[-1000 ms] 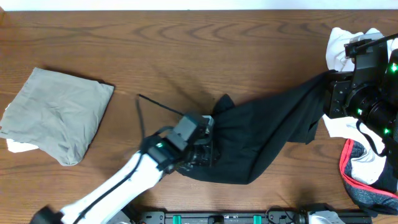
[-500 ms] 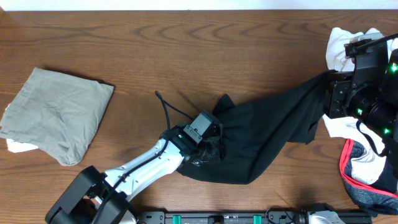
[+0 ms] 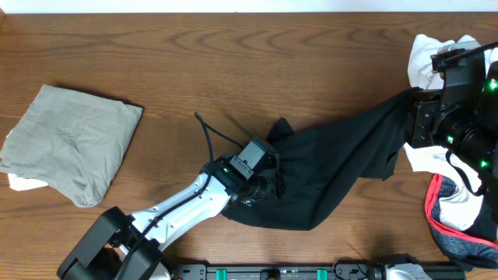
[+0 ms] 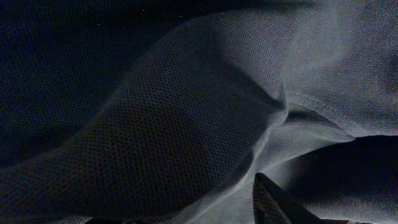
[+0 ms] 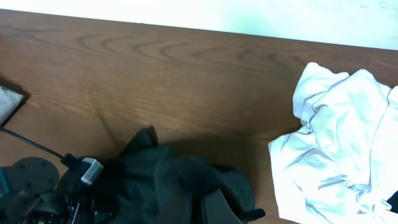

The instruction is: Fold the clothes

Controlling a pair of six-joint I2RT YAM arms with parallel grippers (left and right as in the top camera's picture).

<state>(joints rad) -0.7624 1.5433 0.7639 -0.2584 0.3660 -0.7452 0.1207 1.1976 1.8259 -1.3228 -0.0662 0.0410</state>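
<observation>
The black shirt [image 3: 334, 167] hangs stretched in a band across the table's middle right, between my two grippers. My left gripper [image 3: 264, 183] is sunk into its bunched left end; in the left wrist view black mesh fabric [image 4: 186, 112] fills the frame, with one fingertip showing through it at the left gripper [image 4: 249, 211]. My right gripper [image 3: 411, 113] holds the shirt's right end lifted; in the right wrist view dark cloth [image 5: 168, 180] wraps the fingers of the right gripper [image 5: 214, 208]. The chest logo is hidden.
A folded khaki garment [image 3: 70, 140] lies at the left with white cloth under its edge. A white garment [image 3: 428, 54] lies at the back right and also shows in the right wrist view [image 5: 339, 143]. Red and grey clothes [image 3: 455, 222] are heaped at the front right.
One second ago the left arm's forearm stood higher; it has dropped low and its gripper has shifted slightly right on the shirt. Nothing has moved in the last half second.
</observation>
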